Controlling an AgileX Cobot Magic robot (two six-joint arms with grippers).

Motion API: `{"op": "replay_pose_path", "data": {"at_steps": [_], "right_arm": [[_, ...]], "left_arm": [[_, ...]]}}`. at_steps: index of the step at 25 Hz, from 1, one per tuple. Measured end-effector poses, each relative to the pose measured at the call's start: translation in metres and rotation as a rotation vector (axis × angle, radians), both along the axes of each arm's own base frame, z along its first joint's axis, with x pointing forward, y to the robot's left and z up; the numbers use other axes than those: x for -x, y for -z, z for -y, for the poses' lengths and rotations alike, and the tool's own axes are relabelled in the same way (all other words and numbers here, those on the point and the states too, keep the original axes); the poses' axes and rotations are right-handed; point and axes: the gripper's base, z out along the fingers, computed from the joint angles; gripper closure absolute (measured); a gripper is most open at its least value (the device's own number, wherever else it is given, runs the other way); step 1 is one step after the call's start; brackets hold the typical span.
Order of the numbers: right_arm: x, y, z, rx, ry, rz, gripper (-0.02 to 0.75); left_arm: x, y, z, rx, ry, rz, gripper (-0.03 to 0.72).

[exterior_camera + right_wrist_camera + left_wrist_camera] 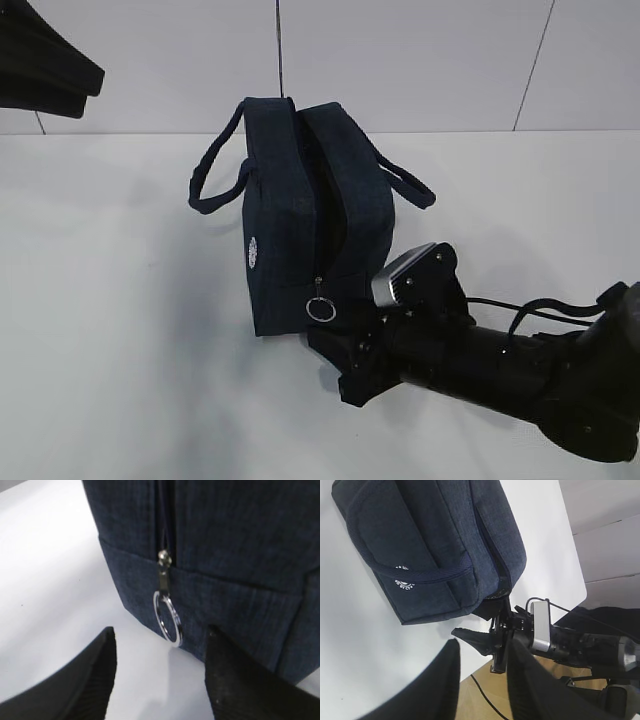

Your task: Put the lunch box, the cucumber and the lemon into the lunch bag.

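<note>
While lunch bag (300,215) stands on white table (110,330), pale wall (420,60) behind

Slanted exterior—wrists near lunch bag (300,220)

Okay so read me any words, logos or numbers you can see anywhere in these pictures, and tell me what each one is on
Round white printed emblem on the side of the dark navy boxy fabric lunch bag: it shows lettering around a ring, but too small and blurred to read in the exterior and left wrist views.
Silver ring zipper pull: no marking visible.
Black robot arm with silver camera block: no readable text.
Nothing else carries any writing.
</note>
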Motion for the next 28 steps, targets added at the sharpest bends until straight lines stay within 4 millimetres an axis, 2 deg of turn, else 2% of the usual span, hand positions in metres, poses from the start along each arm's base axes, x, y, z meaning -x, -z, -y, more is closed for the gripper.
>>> {"op": "replay_pose_path", "data": {"at_steps": [8, 20, 28], "right_arm": [[-0.005, 0.007, -0.009, -0.014, -0.066, 0.022, 0.318], [-0.017, -0.001, -0.017, -0.071, -0.074, 0.084, 0.318], [-0.017, 0.014, -0.018, -0.081, -0.079, 0.063, 0.318]], "left_arm": [[0.0, 0.0, 0.0, 0.0, 0.0, 0.0, 0.46], [0.0, 0.0, 0.0, 0.0, 0.0, 0.0, 0.46], [0.0, 0.0, 0.0, 0.0, 0.0, 0.0, 0.46]]}}
